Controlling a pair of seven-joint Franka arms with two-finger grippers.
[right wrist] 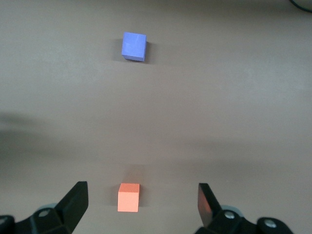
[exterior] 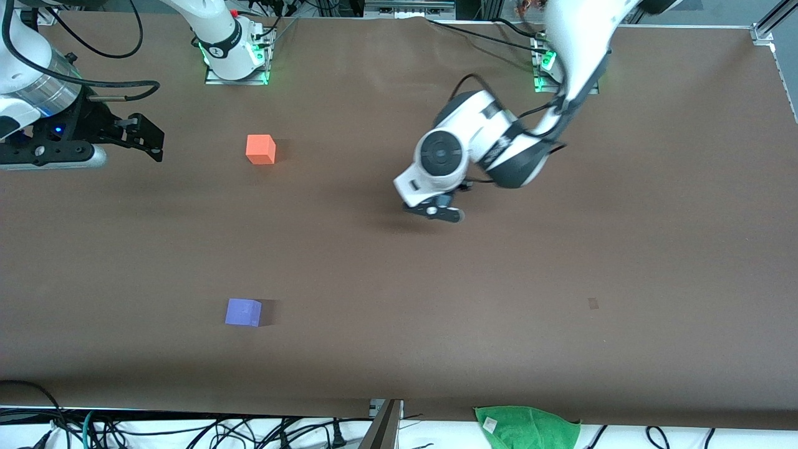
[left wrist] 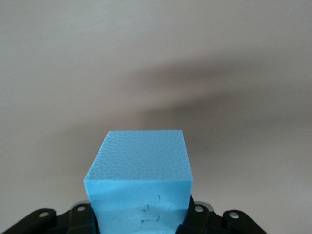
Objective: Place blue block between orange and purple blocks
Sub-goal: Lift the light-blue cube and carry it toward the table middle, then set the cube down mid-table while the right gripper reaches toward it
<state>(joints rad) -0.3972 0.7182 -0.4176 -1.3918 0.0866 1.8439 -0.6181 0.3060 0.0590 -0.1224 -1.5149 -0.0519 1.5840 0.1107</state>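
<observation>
The left gripper [exterior: 436, 211] is clenched on the blue block [left wrist: 139, 183], which the left wrist view shows pinched between the two fingers with bare brown table [exterior: 561, 262] under it; the block appears lifted clear of the surface, over the middle of the table and toward the left arm's end from the other two cubes. In the front view the block itself is hidden under the wrist and hand, so only the wrist view confirms the grasp. The orange block [exterior: 260, 149] sits farther from the front camera, near the right arm's base, and the purple block [exterior: 243, 312] sits nearer that camera, almost in line with it; the two are well apart, with open table between them. So the pick-up looks done, and what remains, as I judge it, is the carry toward the right arm's end, the lowering into the gap between orange and purple, and the release. The right gripper [right wrist: 141, 204] waits with its fingers spread wide and holding nothing, up over the table edge at the right arm's end; in its wrist view the orange cube shows between its open fingers, but lower down on the table, not gripped. A green cloth [exterior: 527, 427] lies at the front edge, cut off by the frame.
</observation>
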